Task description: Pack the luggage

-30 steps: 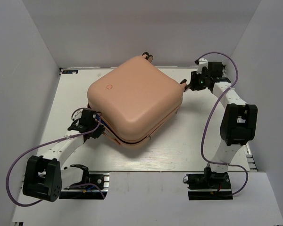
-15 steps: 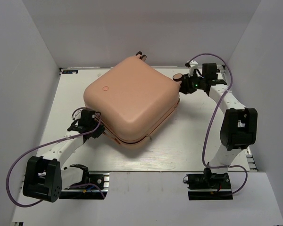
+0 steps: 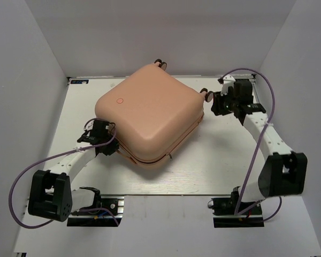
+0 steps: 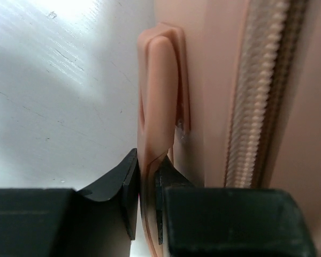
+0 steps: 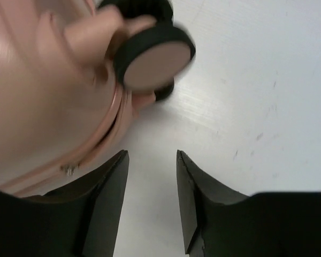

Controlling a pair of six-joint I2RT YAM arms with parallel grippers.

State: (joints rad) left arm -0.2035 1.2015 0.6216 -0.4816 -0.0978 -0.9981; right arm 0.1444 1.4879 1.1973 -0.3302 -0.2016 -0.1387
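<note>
Left wrist view caught the left gripper point(image 4: 147, 187) pinching a pale peach moulded handle point(image 4: 159, 91) on the side of the pale pink hard-shell suitcase point(image 3: 150, 115), right beside its ribbed zip point(image 4: 245, 107). Over on the other side, the right gripper point(image 5: 150, 179) held its black fingers spread, nothing between them, near a black-rimmed suitcase wheel point(image 5: 155, 59). Suitcase lay shut and flat, turned cornerwise, mid white table point(image 3: 219, 155).
</note>
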